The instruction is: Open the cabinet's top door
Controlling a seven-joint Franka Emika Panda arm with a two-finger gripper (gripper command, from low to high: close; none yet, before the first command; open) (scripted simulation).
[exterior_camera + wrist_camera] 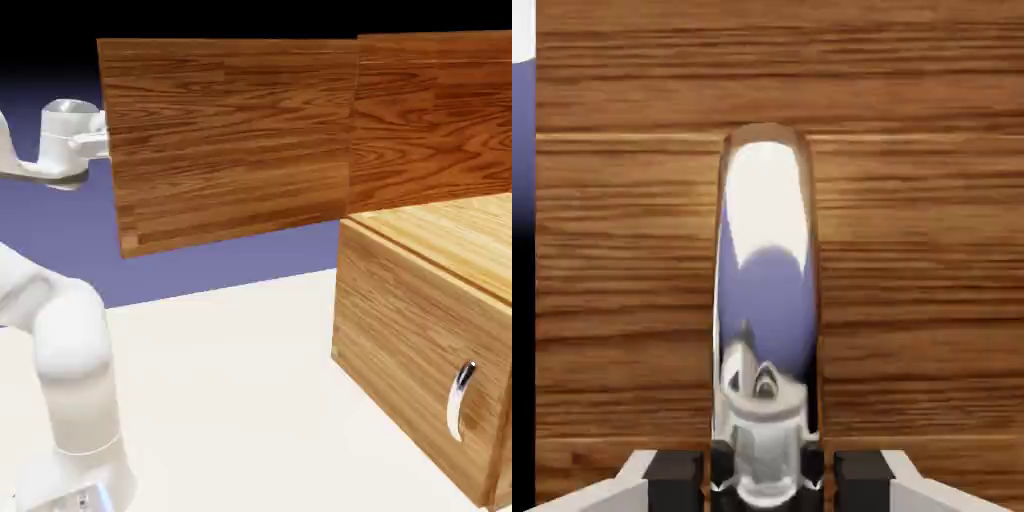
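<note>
The cabinet stands at the right of the exterior view. Its top door is swung far out and reaches leftward as a wide wood-grain panel. My hand sits at the door's free left edge, and the fingers are hidden behind the panel there. In the hand view my gripper is open around the door's long curved silver handle. The handle runs up the middle of the picture between the dark fingertips, with the door's wood filling the background.
The lower panel's small silver handle shows at the cabinet's front right. My white arm rises at the lower left over the pale table. The open door hangs above the table's middle.
</note>
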